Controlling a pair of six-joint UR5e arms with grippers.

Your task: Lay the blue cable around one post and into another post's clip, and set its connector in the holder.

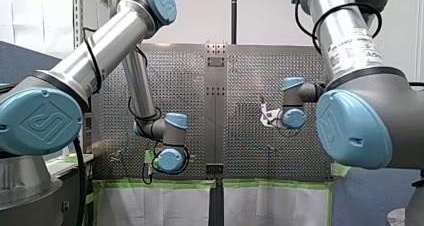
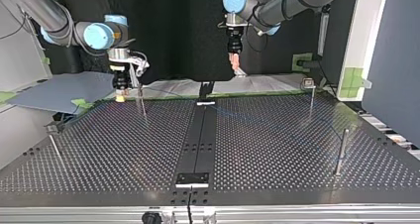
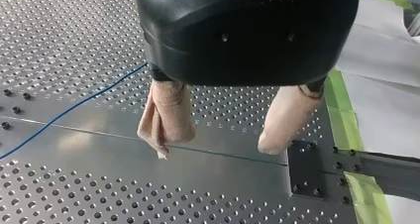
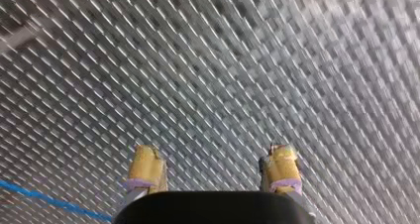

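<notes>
Upper middle of the top view | my left gripper hangs open, empty; my right gripper open too | thin blue cable lies flat on perforated metal table | step, I judge: pickup | next: straddle cable, close.

Two silver-tubed arms, pale blue joint caps with embossed logo, black cables, left pincer black-domed above beige pads, right pincer with yellow pads.

Blurred table; edge-cropped blue cable.
</notes>
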